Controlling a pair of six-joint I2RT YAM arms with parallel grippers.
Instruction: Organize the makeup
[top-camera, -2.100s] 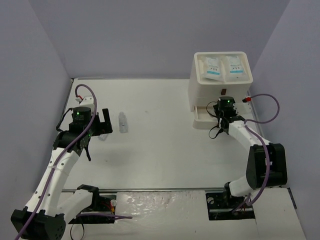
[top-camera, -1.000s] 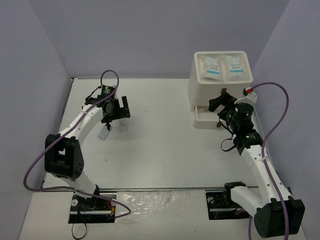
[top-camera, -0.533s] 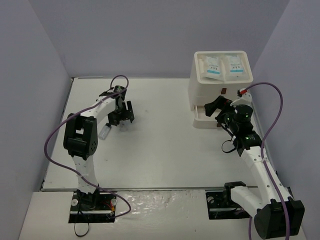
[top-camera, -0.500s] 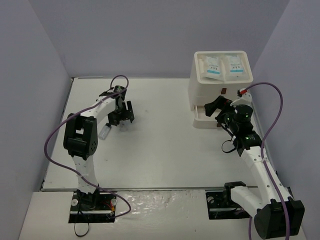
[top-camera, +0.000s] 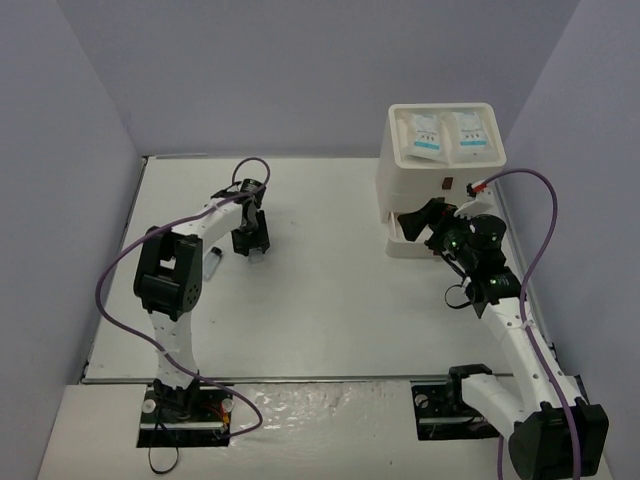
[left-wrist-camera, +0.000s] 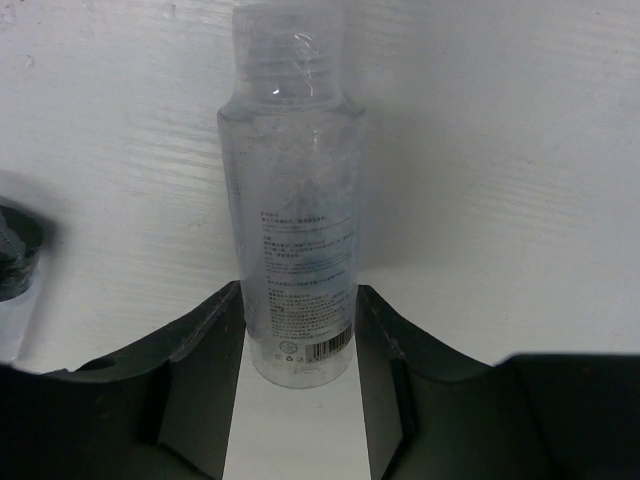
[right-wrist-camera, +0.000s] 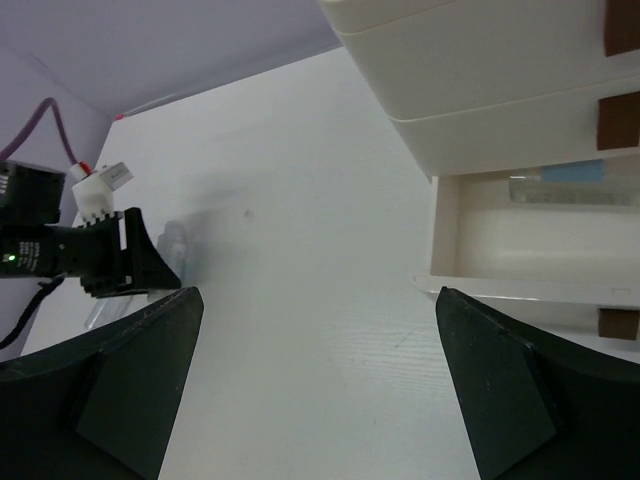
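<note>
Left gripper (top-camera: 251, 242) grasps a small clear plastic vial (left-wrist-camera: 295, 200) lying flat on the white desk (top-camera: 320, 300), its black fingers (left-wrist-camera: 200, 380) pressed against both sides near the base. The vial is in the desk's left half, toward the far edge. A second clear vial (top-camera: 212, 263) lies near it, closer to the left edge. At the far right corner stands a large white three-drawer box (top-camera: 440, 180) with two white blue-printed sachets (top-camera: 422, 133) on top. Its bottom drawer (right-wrist-camera: 520, 240) is pulled out, with a clear tube (right-wrist-camera: 545, 190) inside. Right gripper (top-camera: 428, 226) hovers spread wide just before that drawer. The left arm folds sharply at the elbow; the right arm stretches along the right edge.
</note>
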